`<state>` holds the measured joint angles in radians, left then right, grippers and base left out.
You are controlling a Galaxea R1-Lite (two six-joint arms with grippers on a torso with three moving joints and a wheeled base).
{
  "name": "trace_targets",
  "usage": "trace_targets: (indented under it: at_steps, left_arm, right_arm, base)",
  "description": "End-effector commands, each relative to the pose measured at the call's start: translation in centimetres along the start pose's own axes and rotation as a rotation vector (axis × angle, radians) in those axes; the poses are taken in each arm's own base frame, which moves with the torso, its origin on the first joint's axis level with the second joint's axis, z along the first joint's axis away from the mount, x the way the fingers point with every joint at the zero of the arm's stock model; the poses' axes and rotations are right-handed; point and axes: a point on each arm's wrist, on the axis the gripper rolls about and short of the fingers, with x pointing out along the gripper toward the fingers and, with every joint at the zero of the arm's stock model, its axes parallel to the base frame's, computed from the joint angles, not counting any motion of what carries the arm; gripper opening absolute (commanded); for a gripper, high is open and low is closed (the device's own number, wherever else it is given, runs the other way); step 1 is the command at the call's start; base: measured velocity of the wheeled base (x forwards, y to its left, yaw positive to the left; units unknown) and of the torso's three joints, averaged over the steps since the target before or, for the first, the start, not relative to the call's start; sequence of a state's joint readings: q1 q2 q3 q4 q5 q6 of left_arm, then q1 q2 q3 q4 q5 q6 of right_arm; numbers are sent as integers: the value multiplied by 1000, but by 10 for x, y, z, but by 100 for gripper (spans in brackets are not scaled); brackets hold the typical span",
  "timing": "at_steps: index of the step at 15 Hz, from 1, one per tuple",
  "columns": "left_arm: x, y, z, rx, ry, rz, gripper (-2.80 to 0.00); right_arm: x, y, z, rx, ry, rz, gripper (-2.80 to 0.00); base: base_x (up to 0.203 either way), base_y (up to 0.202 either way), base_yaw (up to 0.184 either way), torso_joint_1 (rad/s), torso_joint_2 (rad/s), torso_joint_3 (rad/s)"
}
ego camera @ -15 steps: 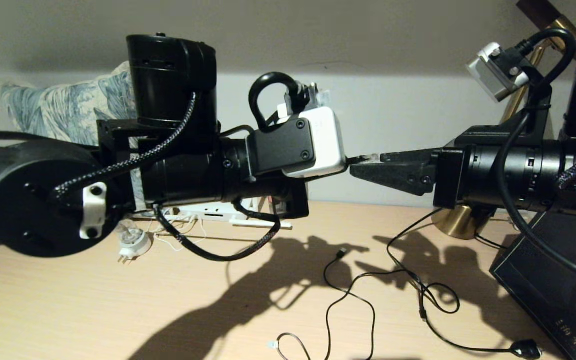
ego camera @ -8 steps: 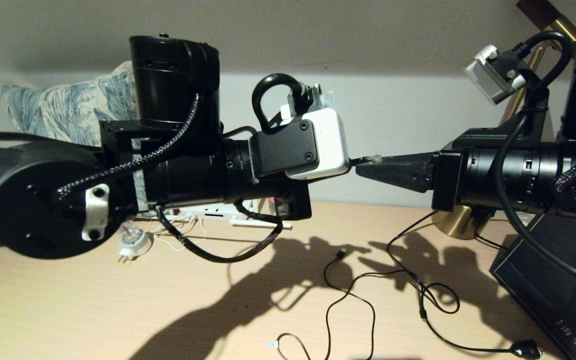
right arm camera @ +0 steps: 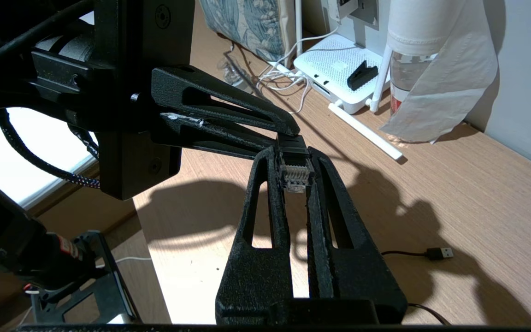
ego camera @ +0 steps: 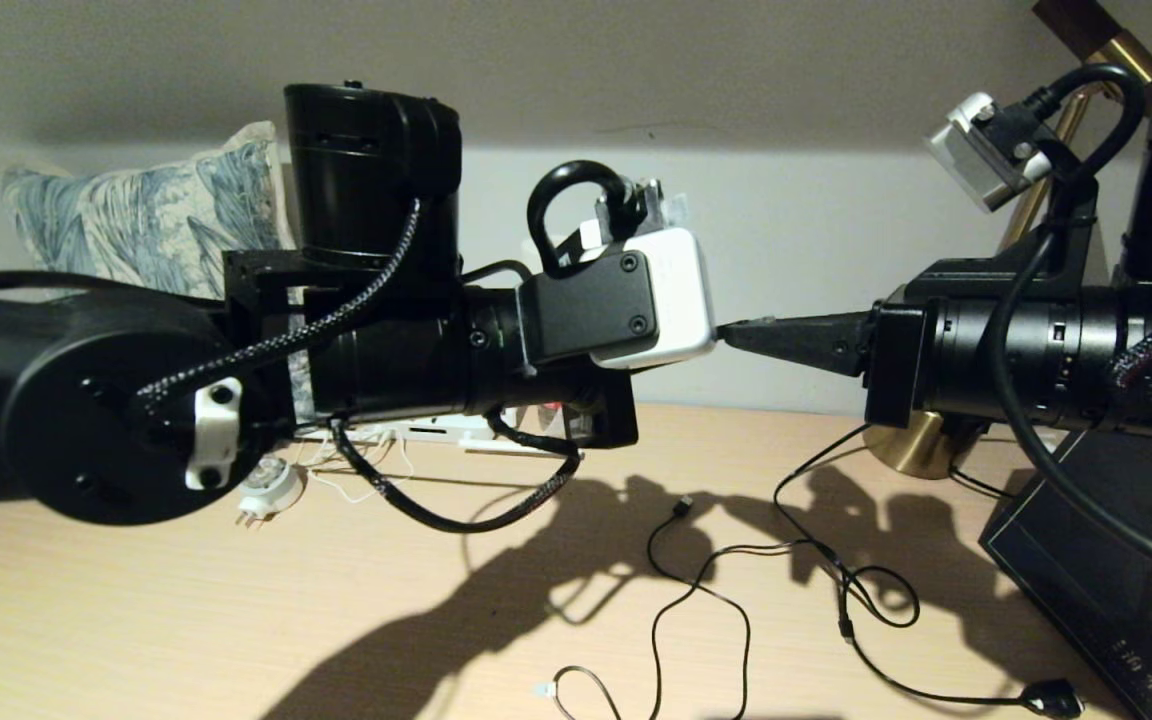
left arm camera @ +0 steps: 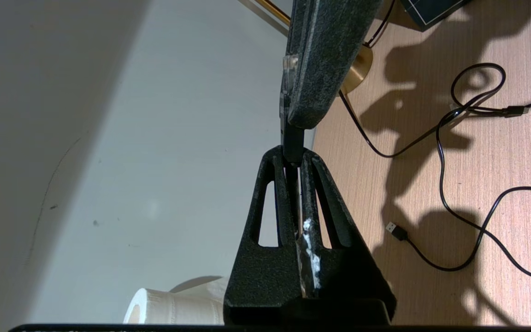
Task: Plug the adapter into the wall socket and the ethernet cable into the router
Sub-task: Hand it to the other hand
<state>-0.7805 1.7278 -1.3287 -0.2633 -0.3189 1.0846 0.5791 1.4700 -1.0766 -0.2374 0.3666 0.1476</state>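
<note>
Black and meeting tip to tip above the wooden bench (ego camera: 136,620), the two tools share the ethernet cable (right arm camera: 295,173) between them. The right tool (right arm camera: 295,173) has its fingers drawn in against the sides of the clear clip connector, whose row of contacts faces the right wrist camera. The left tool (left arm camera: 293,159) is nearly closed, pinching the dark boot just behind that connector; the rest of the cable is hidden from all views. Behind the left arm, at the back of the bench against the wall, lies the router (right arm camera: 339,69), flat and white, with a small black piece on top and one antenna lying down beside it. The wall socket (right arm camera: 362,7) shows only partly just above it, white cords trailing near. A thin black USB cable (ego camera: 696,590) loops across the bench below the tools, and a round white travel plug (ego camera: 266,490) rests under the left arm.
</note>
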Motion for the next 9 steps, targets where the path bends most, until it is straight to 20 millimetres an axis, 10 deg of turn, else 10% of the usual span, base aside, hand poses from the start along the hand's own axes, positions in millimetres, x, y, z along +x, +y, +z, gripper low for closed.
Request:
trace_targets:
  at_steps: [1,3,4,9]
  left_arm:
    - [4,-3,0,6,-11,-7,-280]
    - [4,-2,1,10,-19,9,-280]
    - [4,-1,1,10,-19,12,0]
    - [-1,2,3,33,-48,74,0]
  right_arm:
    - [0,0,0,0,-4,1,-280]
    - [-1,1,0,-1,-5,1,-280]
    - [-1,1,0,-1,-5,0,-280]
    - [-2,-1,-1,40,-4,-13,-280]
  base:
    - [0,0,0,0,0,0]
    - [0,0,0,0,0,0]
    - [0,0,0,0,0,0]
    - [0,0,0,0,0,0]
